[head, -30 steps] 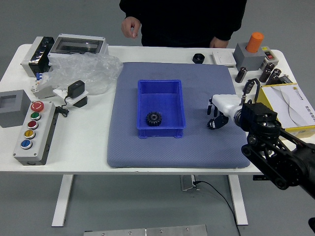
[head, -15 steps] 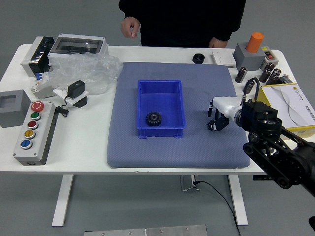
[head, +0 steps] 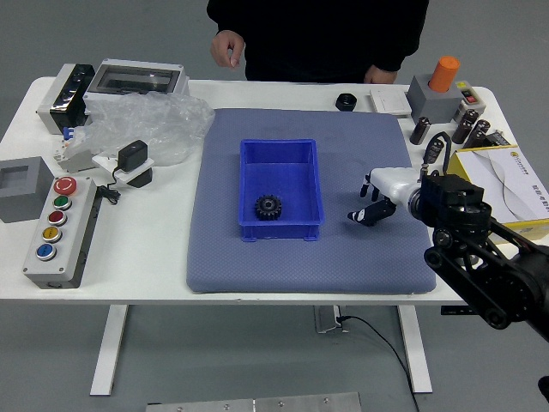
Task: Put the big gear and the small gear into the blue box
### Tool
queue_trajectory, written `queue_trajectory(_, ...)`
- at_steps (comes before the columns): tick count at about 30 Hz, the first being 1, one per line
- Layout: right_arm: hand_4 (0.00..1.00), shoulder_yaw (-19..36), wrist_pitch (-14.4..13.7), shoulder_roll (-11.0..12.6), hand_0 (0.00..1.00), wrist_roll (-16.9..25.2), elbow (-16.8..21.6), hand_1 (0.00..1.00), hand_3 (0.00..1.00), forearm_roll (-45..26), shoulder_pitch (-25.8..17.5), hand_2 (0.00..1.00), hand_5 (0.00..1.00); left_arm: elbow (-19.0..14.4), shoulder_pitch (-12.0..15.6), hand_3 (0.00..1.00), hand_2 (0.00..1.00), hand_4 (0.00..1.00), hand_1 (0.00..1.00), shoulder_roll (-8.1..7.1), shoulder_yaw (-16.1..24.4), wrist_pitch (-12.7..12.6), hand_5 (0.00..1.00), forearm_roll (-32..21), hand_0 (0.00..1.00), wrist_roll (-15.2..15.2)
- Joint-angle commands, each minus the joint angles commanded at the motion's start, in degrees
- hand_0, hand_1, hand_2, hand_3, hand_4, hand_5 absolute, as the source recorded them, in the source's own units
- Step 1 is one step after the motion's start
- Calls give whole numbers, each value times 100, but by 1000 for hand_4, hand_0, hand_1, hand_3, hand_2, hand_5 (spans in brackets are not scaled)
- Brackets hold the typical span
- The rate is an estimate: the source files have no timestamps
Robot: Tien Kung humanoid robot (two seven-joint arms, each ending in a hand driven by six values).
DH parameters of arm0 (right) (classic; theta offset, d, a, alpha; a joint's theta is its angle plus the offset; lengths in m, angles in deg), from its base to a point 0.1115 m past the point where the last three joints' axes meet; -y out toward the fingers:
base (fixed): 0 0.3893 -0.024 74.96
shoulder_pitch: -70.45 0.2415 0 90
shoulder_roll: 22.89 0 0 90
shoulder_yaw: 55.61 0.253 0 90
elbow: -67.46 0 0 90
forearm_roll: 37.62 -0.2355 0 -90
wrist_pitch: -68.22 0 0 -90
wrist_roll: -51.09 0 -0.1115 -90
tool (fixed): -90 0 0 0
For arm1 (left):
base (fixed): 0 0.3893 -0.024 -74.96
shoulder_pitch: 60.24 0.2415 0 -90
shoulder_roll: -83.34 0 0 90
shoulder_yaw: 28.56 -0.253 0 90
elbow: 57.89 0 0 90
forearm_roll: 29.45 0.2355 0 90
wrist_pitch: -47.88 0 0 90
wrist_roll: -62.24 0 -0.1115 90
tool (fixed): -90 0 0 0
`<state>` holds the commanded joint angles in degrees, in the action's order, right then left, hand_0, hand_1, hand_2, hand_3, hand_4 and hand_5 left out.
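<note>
fingers (head: 371, 213) of right hand (head: 395, 186) parted — over mat (head: 300, 273), near blue box (head: 296, 231) — 1 black gear (head: 268, 207) inside box

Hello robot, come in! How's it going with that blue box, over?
Right hand over mat, load unclear; left out of view. One gear in blue box. Only box wall between hand and gear.

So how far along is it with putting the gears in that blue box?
Perhaps halfway: one dark gear already lies in the blue box. Nothing is clearly in hand: the right hand is over the mat beside the box, but I can't tell whether it holds anything. Left to do: the other gear, which I can't make out, isn't in the box yet.
</note>
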<state>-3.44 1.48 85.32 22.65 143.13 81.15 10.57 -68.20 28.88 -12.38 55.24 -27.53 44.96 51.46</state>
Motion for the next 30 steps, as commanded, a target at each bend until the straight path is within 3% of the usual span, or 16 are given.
queue_trajectory(9,842,-139,-147,-5,635,80,-235,574,702,-12,-45,644,459,0,4,863,831,747,821,-5,-18,3,305,-9,849,-1)
queue_trajectory(10,814,-152,-170,-5,612,90,-251,531,644,-1,-47,595,447,0,5,862,831,747,821,-6,-19,3,304,-11,849,0)
queue_trajectory(15,814,-209,-258,-4,612,127,-307,531,644,116,-59,595,447,0,10,862,831,747,821,-9,-25,2,304,-21,849,0)
queue_trajectory(16,787,-219,-280,-5,633,137,-312,488,579,142,-63,520,348,0,11,863,831,747,821,-9,-26,2,304,-23,848,1)
queue_trajectory(21,787,-256,-434,-11,633,208,-330,488,579,306,-81,520,348,0,11,863,831,747,821,-4,-28,2,304,-31,848,5)
queue_trajectory(22,865,-259,-463,-10,624,221,-334,466,522,336,-84,473,115,0,11,862,830,747,821,-3,-27,2,304,-32,849,6)
queue_trajectory(27,865,-265,-562,-7,624,276,-348,466,522,442,-92,473,115,0,11,862,830,747,821,-1,-28,0,304,-39,849,7)
queue_trajectory(28,855,-267,-578,-8,594,287,-349,457,495,457,-93,454,19,0,11,861,830,746,821,-1,-28,0,304,-39,848,7)
queue_trajectory(30,855,-269,-602,-9,594,302,-353,457,495,479,-98,454,19,0,11,861,830,746,821,0,-30,0,304,-39,848,8)
